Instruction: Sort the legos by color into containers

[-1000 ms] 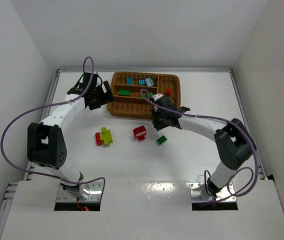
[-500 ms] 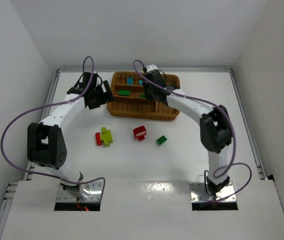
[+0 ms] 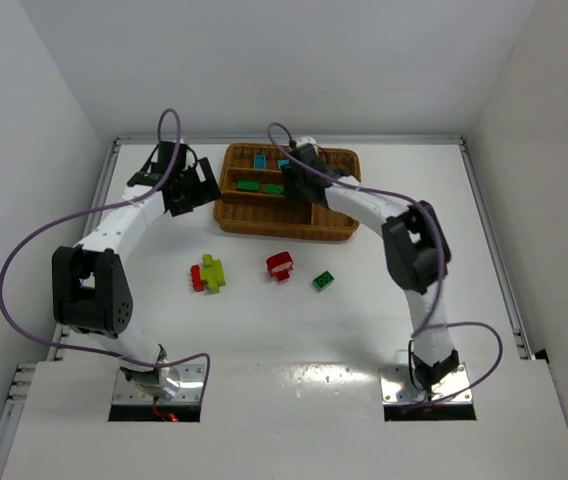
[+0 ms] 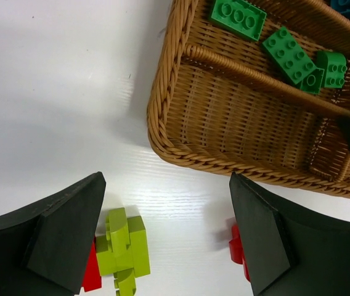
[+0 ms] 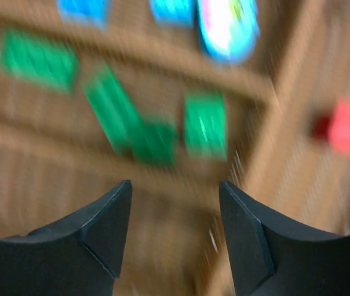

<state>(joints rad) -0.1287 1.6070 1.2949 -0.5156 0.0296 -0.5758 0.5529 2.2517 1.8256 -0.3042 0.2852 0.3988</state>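
The brown wicker tray sits at the back middle of the table. Its slots hold green bricks, blue bricks, the blue face piece and a red brick. On the table lie a lime-yellow brick with a red one against it, a red brick and a green brick. My left gripper is open and empty beside the tray's left end. My right gripper is open and empty above the tray; its wrist view is motion-blurred.
In the left wrist view the tray's corner wall is ahead, with the lime-yellow brick and part of a red brick between my fingers on the white table. White walls enclose the table.
My right arm swung from the tray's front edge up over the tray and shifted slightly left. My left gripper drew back a little to the left.
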